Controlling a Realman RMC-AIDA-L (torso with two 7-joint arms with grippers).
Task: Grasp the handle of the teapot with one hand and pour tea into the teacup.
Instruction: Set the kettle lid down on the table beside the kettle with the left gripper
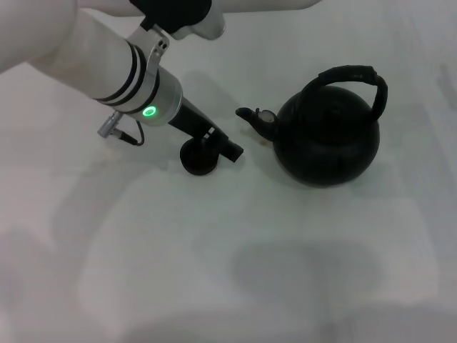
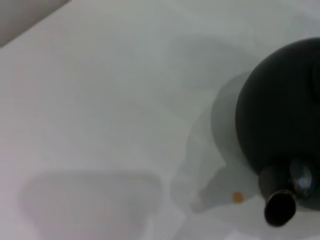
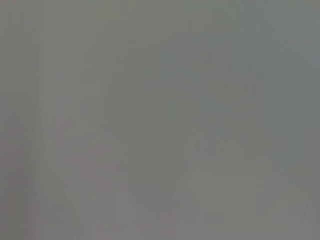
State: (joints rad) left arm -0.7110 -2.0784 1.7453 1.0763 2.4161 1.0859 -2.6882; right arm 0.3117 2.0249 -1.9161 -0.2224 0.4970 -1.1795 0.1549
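Two arms: only the left one shows in the head view; the right is out of sight.
Left gripper [image 1: 218, 143]: at 10 o'clock from table centre, low over the cup; whether it is clenched or released, I cannot tell.
Cup [image 1: 197, 158]: on the table [image 1: 214, 286], partly hidden under the gripper, at 9 o'clock from the pot, near its spout [image 1: 253, 118].
Pot [image 1: 327, 139]: upright at 2 o'clock from centre, spout aimed at 9 o'clock toward the cup.
Handle [image 1: 353, 75]: arched over the pot, untouched.
Tea: none visible.
Progress: nothing done yet, as I judge it; grasp, lift and pour all remain.
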